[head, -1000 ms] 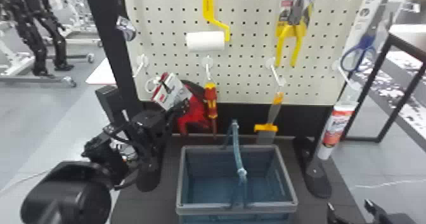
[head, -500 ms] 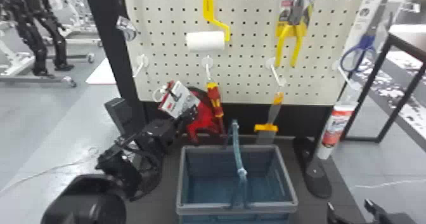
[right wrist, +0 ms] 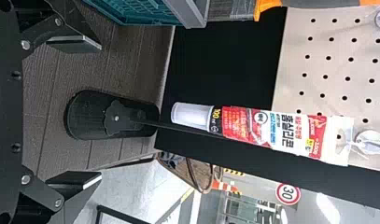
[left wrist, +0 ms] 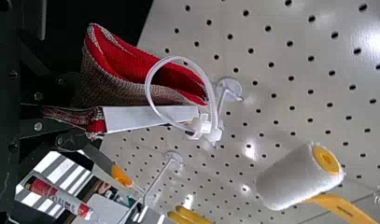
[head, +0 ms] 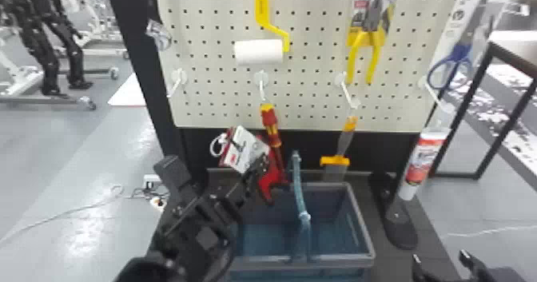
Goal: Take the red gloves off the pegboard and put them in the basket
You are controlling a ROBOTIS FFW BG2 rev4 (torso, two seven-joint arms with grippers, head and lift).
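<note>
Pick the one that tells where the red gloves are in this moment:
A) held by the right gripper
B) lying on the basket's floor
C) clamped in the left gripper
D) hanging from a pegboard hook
C: the left gripper's fingers are shut on the red gloves, which are off the hooks.

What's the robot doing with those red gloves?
The robot's left pincer is closed on the red gloves, holding them by the cuff side of their tag. They're off the pegboard hook, up by the basket's back left corner, but not down inside it yet. The right pincer is open and empty, off to the right.
</note>
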